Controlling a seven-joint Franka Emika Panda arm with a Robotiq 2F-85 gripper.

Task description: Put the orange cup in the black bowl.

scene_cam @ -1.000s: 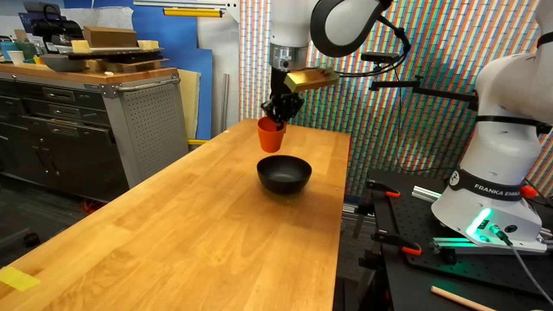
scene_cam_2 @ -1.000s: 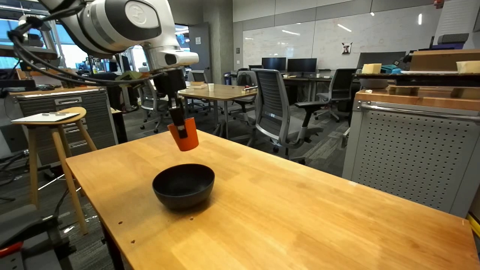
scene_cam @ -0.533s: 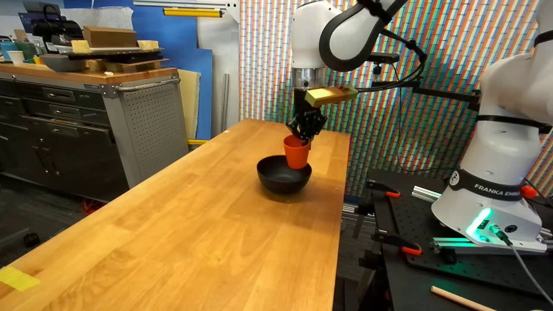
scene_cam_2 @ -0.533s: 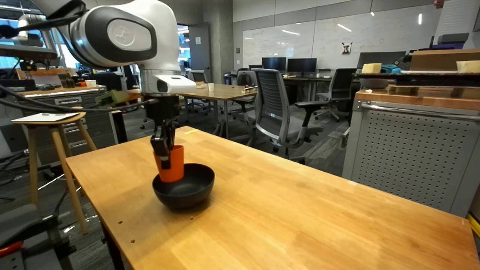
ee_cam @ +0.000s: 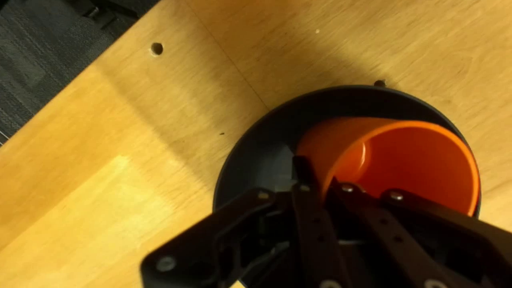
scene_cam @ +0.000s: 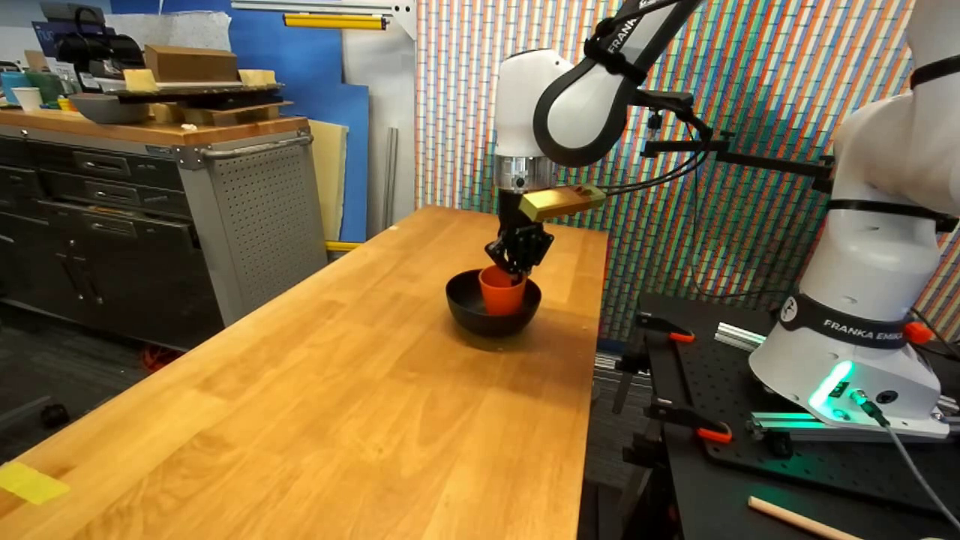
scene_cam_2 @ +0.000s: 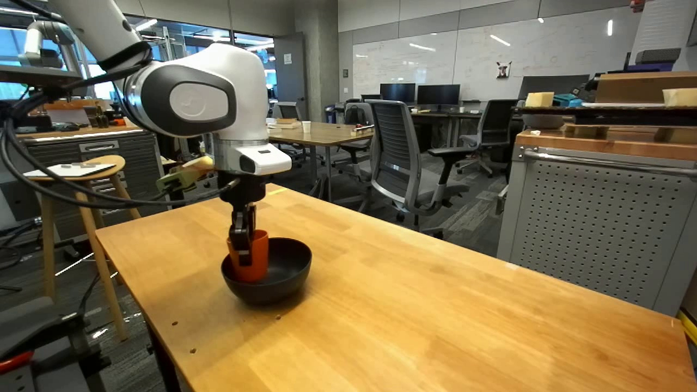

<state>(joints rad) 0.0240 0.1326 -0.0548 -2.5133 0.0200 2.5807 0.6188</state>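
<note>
Round black bowl (scene_cam_2: pixel 268 293): upright on the light wooden table (scene_cam: pixel 330 405); inside it is the orange-red tapered plastic cup (scene_cam_2: pixel 260 260), its lower part below the bowl's rim.
Cup's place: within the bowl's right half in an exterior view, where the cup (scene_cam: pixel 501 301) is mouth upward and close to upright, bare black inner wall to its left. In the wrist view its mouth appears close to the bowl's right rim. Whether its base touches the bowl's floor — I cannot tell.
Black two-finger gripper (ee_cam: pixel 326 181): clamped on the cup's wall at the rim — one finger (ee_cam: pixel 304 170) outside, its partner inside the cup.
Cup's inside: in the wrist view, smooth orange wall, a glint low down, and part of that partner finger.
White jointed arm (scene_cam_2: pixel 190 98): slants in from the upper left in an exterior view, bends at its rounded joint, then runs nearly vertical to the gripper, which points down into the bowl.
Gold-coloured block (scene_cam: pixel 562 202): beside the gripper's upper part, jutting to the right.
White rounded arm base (scene_cam: pixel 874 367): at the right of the table, green light on it, above a black perforated plate (scene_cam: pixel 709 367).
Wood-topped cabinet (scene_cam: pixel 262 202): at the far left, bearing a grey bowl (scene_cam: pixel 111 110) and a white cup (scene_cam: pixel 28 99); their contents are hidden.
Far brown table (scene_cam_2: pixel 321 137): another white cup (scene_cam_2: pixel 306 127) upright on it.
</note>
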